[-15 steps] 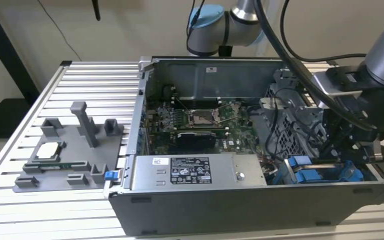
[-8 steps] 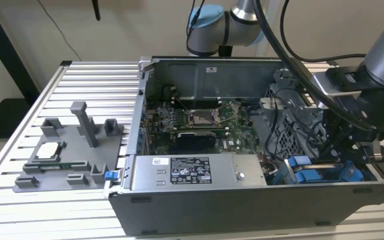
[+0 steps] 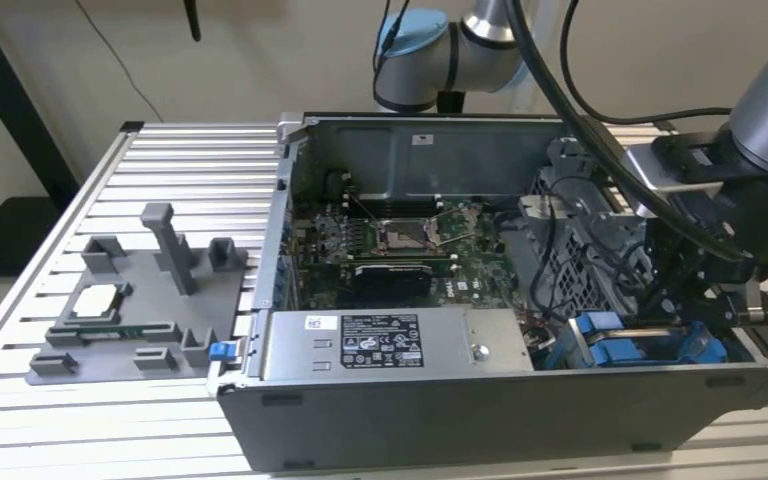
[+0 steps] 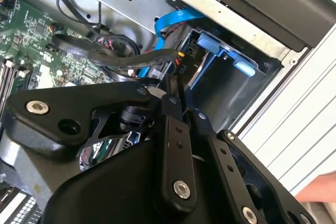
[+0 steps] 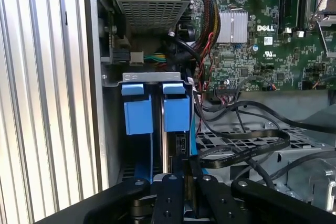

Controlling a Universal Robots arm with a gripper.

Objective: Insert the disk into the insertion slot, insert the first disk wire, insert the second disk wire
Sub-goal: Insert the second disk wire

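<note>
The disk stands in the insertion slot at the case's front corner, and its blue carrier shows beside a second blue carrier. In the exterior view the blue carriers sit at the case's lower right, with my gripper reaching down beside them. My gripper is shut on a black wire connector pressed against the disk's end. A flat black wire runs to that connector. A blue wire curves to the same end of the disk.
The grey power supply box lies along the case's front wall, with the motherboard behind it. Loose black cables cross the perforated panel. A grey fixture holds parts on the exterior view's left. A hand shows at the table edge.
</note>
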